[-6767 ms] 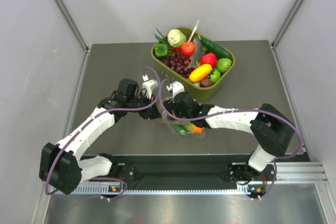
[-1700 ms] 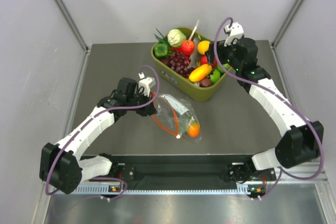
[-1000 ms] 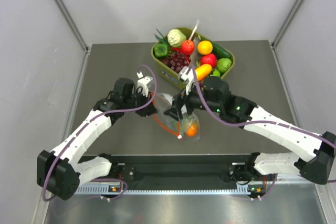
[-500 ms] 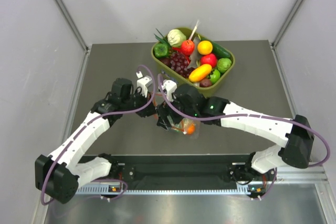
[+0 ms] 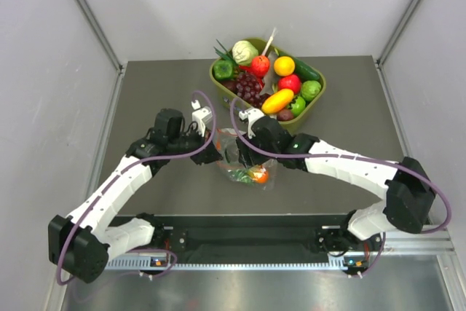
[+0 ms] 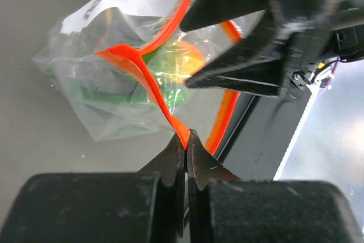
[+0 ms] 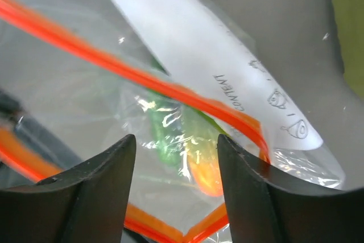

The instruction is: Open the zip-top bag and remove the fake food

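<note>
right gripper point(image 7: 176, 147) jaws apart over the zip-top bag point(image 7: 85, 92), orange-and-green fake food point(image 7: 202, 170) between them, white label point(image 7: 227, 78) running 11 to 4 o'clock.

The zip-top bag point(image 6: 85, 72) is a clear, crinkly pouch with a white printed label point(image 7: 227, 66), held up crumpled over the desk point(image 5: 160, 92) near its front edge. Its orange-red zip strip point(image 6: 142, 78) has its two sides parted, so the mouth gapes, and one end of the strip is pinched in the closed left pincer point(image 6: 186, 140). Inside lies the fake food: a glossy orange-and-green fruit point(image 6: 185, 60) and a small green piece point(image 6: 114, 96) beside it.
</note>
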Robot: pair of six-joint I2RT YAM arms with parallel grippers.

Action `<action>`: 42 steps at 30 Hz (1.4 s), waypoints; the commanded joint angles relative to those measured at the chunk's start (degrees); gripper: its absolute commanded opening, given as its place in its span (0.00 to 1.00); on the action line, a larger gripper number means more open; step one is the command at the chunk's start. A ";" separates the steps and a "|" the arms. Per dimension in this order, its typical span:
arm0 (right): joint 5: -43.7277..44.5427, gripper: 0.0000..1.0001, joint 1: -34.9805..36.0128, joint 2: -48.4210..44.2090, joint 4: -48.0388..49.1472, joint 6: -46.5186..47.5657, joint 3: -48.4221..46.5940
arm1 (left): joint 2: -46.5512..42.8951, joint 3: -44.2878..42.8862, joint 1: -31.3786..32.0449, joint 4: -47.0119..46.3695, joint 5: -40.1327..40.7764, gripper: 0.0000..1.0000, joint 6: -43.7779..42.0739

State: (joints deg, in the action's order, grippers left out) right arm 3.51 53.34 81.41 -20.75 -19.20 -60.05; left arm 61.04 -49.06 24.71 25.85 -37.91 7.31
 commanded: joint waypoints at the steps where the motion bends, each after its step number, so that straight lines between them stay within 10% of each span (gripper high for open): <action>1: 3.78 0.58 -0.70 2.08 4.93 0.30 0.11 | 0.49 0.19 -0.19 -3.17 -2.78 0.00 -0.98; 42: 10.12 0.52 3.61 17.82 1.16 10.15 -9.03 | 1.10 0.28 0.78 -2.64 0.02 0.00 -1.69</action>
State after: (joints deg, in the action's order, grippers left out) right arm 11.07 56.03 101.41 -14.31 -12.08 -66.87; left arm 63.59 -48.66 25.30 25.71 -39.05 6.87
